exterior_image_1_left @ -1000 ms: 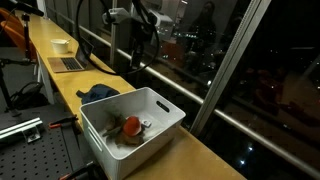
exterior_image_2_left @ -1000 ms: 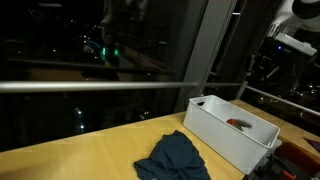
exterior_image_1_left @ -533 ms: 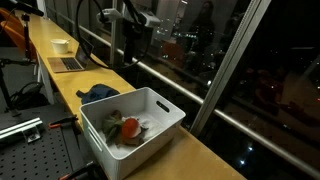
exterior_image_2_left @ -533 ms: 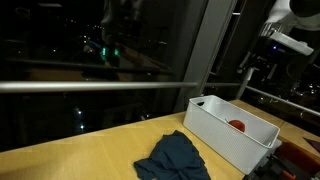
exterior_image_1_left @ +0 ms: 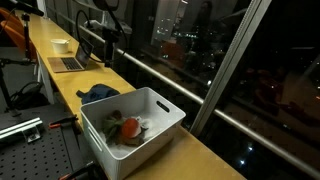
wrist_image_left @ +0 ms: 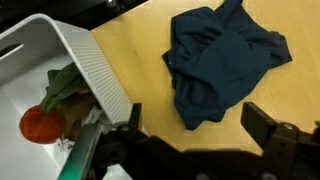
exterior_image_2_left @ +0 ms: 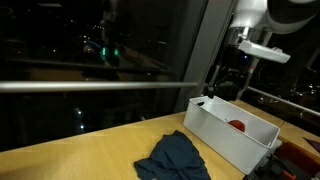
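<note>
Although the arm's casing and the white bin (wrist_image_left: 100, 70) show plainly, any marking on them is too blurred to read. The gripper (wrist_image_left: 192, 115) is spread wide, its two dark fingers (wrist_image_left: 268, 128) well apart and closing on nothing; neither pad touches anything.

In the wrist view the dark blue cloth (wrist_image_left: 225, 60) lies crumpled on the wooden counter (wrist_image_left: 140, 35), below and ahead of the fingertips. Its lower edge falls in the gap between them, with clear air between cloth and gripper. Past the finger nearer the bin, the bin's ribbed wall runs slantwise. Inside it lie a red round thing (wrist_image_left: 42, 123) and something green and leafy (wrist_image_left: 68, 85), the two touching.

In an exterior view the gripper (exterior_image_2_left: 222, 82) hangs fingers-down from a white wrist, the arm reaching in from the upper corner. It is above the counter and the dark blue cloth (exterior_image_2_left: 175, 157), beside the white bin; the red round thing (exterior_image_2_left: 238, 125) sits in the bin beyond the fingers.

In an exterior view the arm stands tall by the window rail, the gripper (exterior_image_1_left: 108, 48) high over the dark blue cloth (exterior_image_1_left: 98, 92). The white bin (exterior_image_1_left: 165, 112) is nearer the camera than the fingers, and a laptop (exterior_image_1_left: 68, 64) and a pale bowl (exterior_image_1_left: 61, 45) sit farther along the counter beyond them.
</note>
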